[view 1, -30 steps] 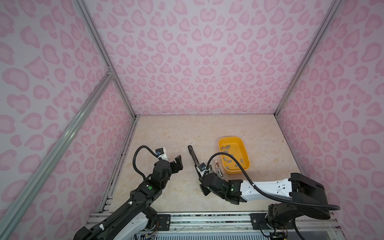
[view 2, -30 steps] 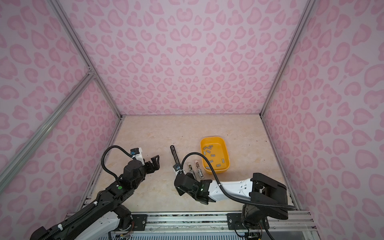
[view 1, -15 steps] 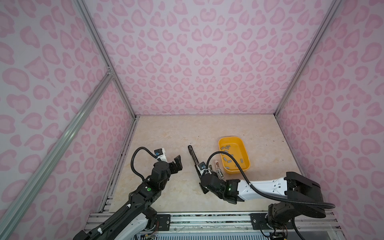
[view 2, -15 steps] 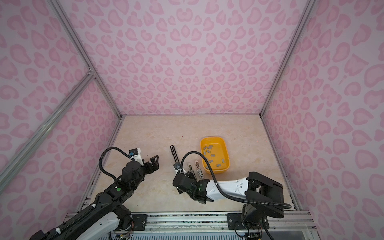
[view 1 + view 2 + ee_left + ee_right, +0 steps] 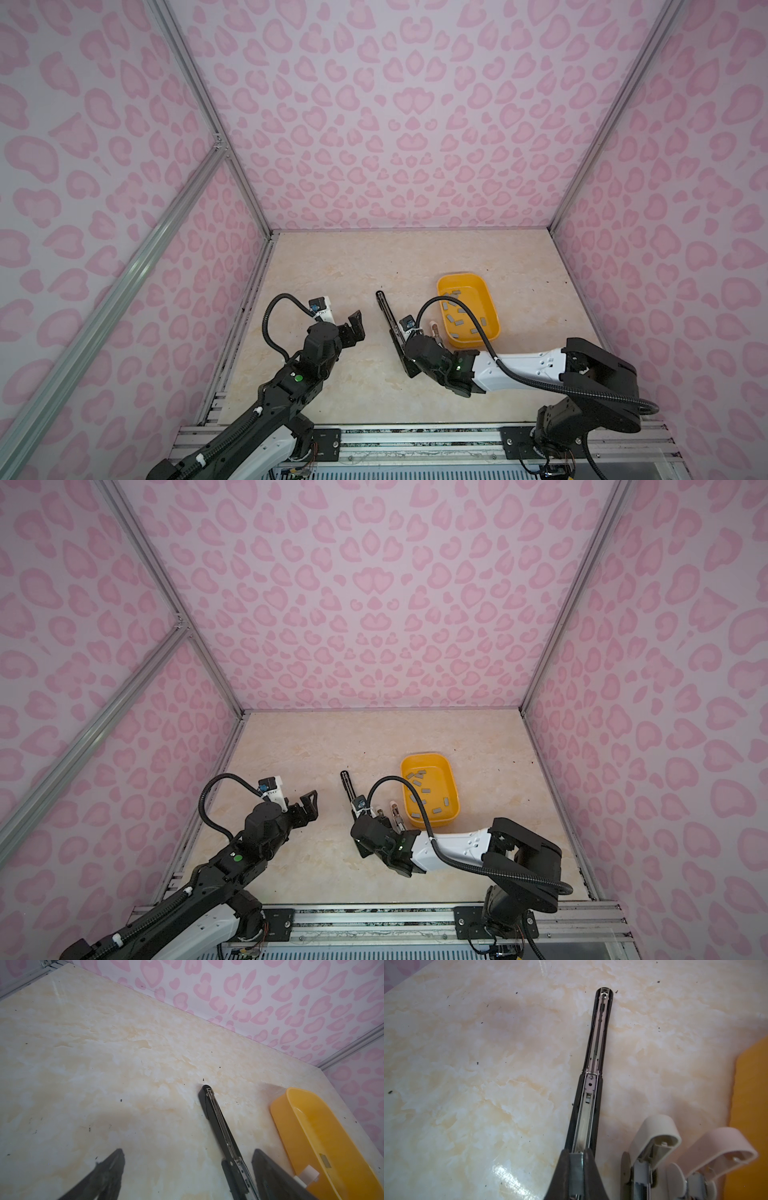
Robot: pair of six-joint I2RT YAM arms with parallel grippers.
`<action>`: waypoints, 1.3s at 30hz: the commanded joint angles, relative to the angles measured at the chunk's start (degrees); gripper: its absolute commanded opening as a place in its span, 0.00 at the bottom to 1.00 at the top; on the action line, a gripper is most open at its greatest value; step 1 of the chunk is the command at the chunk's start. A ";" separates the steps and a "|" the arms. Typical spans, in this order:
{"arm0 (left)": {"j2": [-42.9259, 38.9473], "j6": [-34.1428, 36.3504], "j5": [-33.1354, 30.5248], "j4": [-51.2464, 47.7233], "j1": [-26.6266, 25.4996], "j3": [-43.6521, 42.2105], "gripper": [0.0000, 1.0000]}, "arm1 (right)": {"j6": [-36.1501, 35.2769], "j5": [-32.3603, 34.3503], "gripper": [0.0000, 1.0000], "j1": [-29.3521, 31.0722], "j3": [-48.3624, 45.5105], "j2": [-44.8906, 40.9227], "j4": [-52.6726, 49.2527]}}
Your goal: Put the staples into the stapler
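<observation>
Both top views: one black stapler [image 5: 388,316], opened out flat near the middle of the marbled table [image 5: 353,266]; one yellow tray [image 5: 457,275] to its right, holding the staples [image 5: 461,311] as loose grey strips, roughly ten, exact count not resolvable; two small staplers [image 5: 395,808] between stapler and tray. Left gripper [image 5: 356,330] above the table left of the stapler, well apart from it, jaws spread, empty. Right arm [image 5: 519,365] low over the stapler's near end, fingers hidden. One blue tag on each wrist camera module [image 5: 320,305], too small to read. Left wrist view: left gripper [image 5: 188,1151] with fingers wide apart, nothing held; one stapler [image 5: 216,1118]; tray wall [image 5: 291,1126], one strip visible inside. Right wrist view: right gripper [image 5: 576,1152] closed tight on one grey metal strip [image 5: 576,1167], staple-like, at the near end of the stapler's open magazine [image 5: 593,1064]; one white small stapler [image 5: 656,1136] and one pink small stapler [image 5: 720,1147] just beside, lids raised; tray corner [image 5: 749,1105] at the frame edge.
</observation>
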 commanded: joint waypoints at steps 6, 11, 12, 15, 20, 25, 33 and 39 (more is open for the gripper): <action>0.60 -0.43 -0.47 1.82 0.11 0.31 0.97 | -0.82 -0.95 0.04 -0.82 -0.45 1.42 2.73; 0.93 -0.43 -0.42 1.90 0.15 0.37 0.97 | -0.63 -1.68 0.04 -1.00 -0.45 1.94 3.14; 1.08 -0.43 -0.42 1.90 0.09 0.38 0.97 | -0.56 -1.76 0.04 -1.00 -0.37 2.01 3.11; 1.24 -0.43 -0.42 1.82 0.07 0.49 0.97 | -0.50 -1.68 0.04 -1.00 -0.01 2.51 2.99; 1.30 -0.52 -0.33 1.82 0.10 0.51 0.97 | -0.06 -1.42 0.03 -1.11 0.16 3.02 2.73; 1.36 -0.52 -0.25 1.86 0.15 0.51 0.97 | 0.20 -1.59 0.02 -1.21 0.07 3.22 2.73; 1.56 -0.52 -0.25 1.81 0.15 0.60 0.97 | 0.62 -1.86 0.02 -1.26 0.16 3.48 2.64; 1.65 -0.61 -0.16 1.84 0.12 0.69 0.97 | 1.25 -1.81 0.02 -1.20 0.17 4.01 2.56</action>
